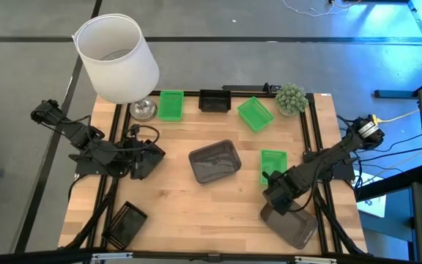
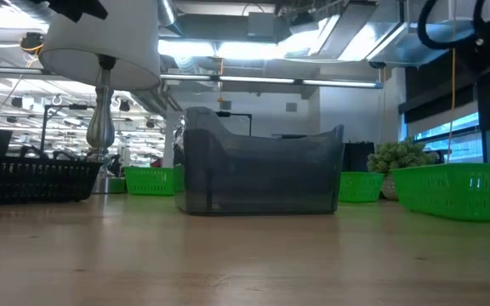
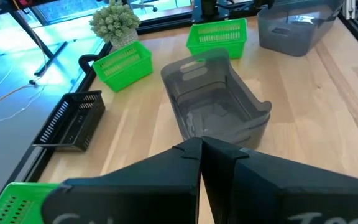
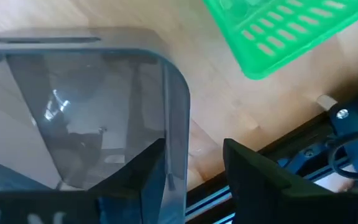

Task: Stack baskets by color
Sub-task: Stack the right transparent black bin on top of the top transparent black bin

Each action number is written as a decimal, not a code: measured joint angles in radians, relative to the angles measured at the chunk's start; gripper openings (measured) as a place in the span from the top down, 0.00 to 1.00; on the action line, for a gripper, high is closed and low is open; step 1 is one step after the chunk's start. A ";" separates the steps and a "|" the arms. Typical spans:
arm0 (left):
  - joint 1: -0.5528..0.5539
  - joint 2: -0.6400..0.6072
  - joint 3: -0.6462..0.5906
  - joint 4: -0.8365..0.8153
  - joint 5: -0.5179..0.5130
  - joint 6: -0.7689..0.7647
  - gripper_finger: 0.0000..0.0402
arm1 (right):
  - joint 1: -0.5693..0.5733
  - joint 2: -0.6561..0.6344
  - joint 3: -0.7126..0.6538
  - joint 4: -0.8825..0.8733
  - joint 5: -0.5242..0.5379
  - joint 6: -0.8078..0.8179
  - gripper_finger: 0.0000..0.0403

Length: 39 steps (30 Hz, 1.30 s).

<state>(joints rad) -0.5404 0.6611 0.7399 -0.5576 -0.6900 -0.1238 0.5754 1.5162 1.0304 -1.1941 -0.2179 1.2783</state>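
Note:
Two grey baskets are in view: one sits on its base mid-table [image 1: 215, 161], the other at the near right [image 1: 295, 227]. Green baskets rest at the far edge [image 1: 171, 105], beside it further right [image 1: 255, 114] and right of centre [image 1: 273, 163]. Black baskets lie at the far edge [image 1: 214, 100] and the near left [image 1: 125, 222]. My right gripper [image 1: 275, 192] is open and points down over the near-right grey basket [image 4: 73, 112], its fingers either side of a wall. My left gripper [image 1: 152, 155] [image 3: 201, 143] is shut at the left, holding nothing. My right gripper [image 4: 191, 149] comes from above at the grey basket's wall near a rounded corner [image 4: 174, 106]. One finger [image 4: 135, 171] is inside the basket and the other [image 4: 253, 171] outside. Whether either finger touches the wall I cannot tell. The basket rests on the table.
A white lampshade on its metal stand [image 1: 116, 59] rises over the far left corner. A round green plant ball [image 1: 291, 97] sits at the far right. Black frame rails [image 1: 310, 132] run along the table's edges. Bare wood lies along the near middle.

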 joint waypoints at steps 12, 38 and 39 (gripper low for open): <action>0.000 0.000 0.000 0.031 0.000 0.000 1.00 | -0.004 0.000 -0.143 0.256 -0.012 -0.007 0.78; 0.000 0.000 0.000 0.029 -0.025 -0.057 1.00 | -0.443 0.151 0.643 -0.054 0.195 -1.096 1.00; 0.000 0.000 0.000 0.027 -0.027 -0.057 1.00 | -0.459 0.180 0.695 -0.062 0.216 -1.179 1.00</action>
<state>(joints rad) -0.5404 0.6609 0.7399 -0.5304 -0.7171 -0.1810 0.1167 1.6965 1.7252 -1.2556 -0.0017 0.0989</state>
